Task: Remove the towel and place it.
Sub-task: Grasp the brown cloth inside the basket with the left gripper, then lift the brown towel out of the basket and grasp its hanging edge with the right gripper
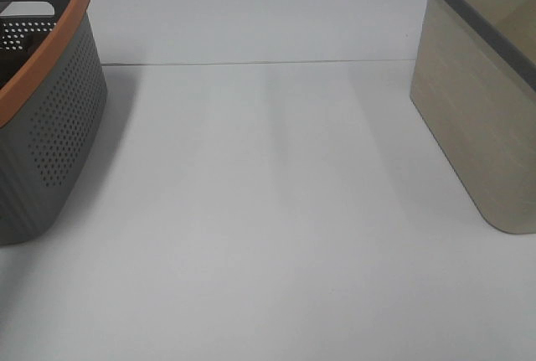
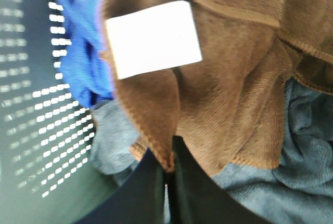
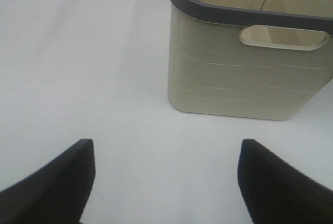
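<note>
L hand (image 2: pixel 167 174) is clenched: both fingers pressed together on a hemmed fold of the brown towel (image 2: pixel 234 104), grasping it at the edge, near its white tag (image 2: pixel 153 39). Towel sits inside the grey basket (image 1: pixel 59 126) w/ orange rim, at the L edge of the worktop (image 1: pixel 268 227). It lies crumpled on top of other laundry. A blue cloth (image 2: pixel 78 52) is just beside it, btwn towel & the perforated basket wall. A grey-blue cloth (image 2: pixel 307 177) lies under & beside it. The tag faces the wrist cam, flat, looks blank. From the high cam the towel is hidden; only the basket's outside & a bit of its inner wall show. R hand (image 3: pixel 166 146) is released, fingers wide apart, nothing btwn them, above bare worktop, near the beige basket (image 3: pixel 244 83) w/ dark grey rim & a handle cut-out. That basket stands at the R edge of the worktop, well apart from the grey one. Can't tell what's in it.
</note>
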You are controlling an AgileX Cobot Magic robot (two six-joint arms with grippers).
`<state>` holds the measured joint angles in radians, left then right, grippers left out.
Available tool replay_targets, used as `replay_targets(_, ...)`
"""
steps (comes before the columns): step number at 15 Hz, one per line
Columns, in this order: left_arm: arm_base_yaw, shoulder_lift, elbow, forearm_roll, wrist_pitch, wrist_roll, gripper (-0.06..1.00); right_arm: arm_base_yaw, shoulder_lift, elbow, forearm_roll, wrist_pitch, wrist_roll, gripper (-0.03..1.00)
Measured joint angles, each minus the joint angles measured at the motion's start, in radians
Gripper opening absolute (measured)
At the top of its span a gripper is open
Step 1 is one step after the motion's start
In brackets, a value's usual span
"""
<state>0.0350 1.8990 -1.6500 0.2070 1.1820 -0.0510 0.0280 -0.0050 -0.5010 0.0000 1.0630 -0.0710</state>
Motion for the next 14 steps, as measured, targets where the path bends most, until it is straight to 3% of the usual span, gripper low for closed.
replay_targets(7,0.0,-0.031,-0.159,-0.059,0.029,0.0,0.0,0.0,0.0,0.0,0.0,0.0,0.0,0.73)
replay_targets(14,0.0,-0.155,-0.322,-0.193,0.035,0.0,0.0,0.0,0.0,0.0,0.0,0.0,0.0,0.73)
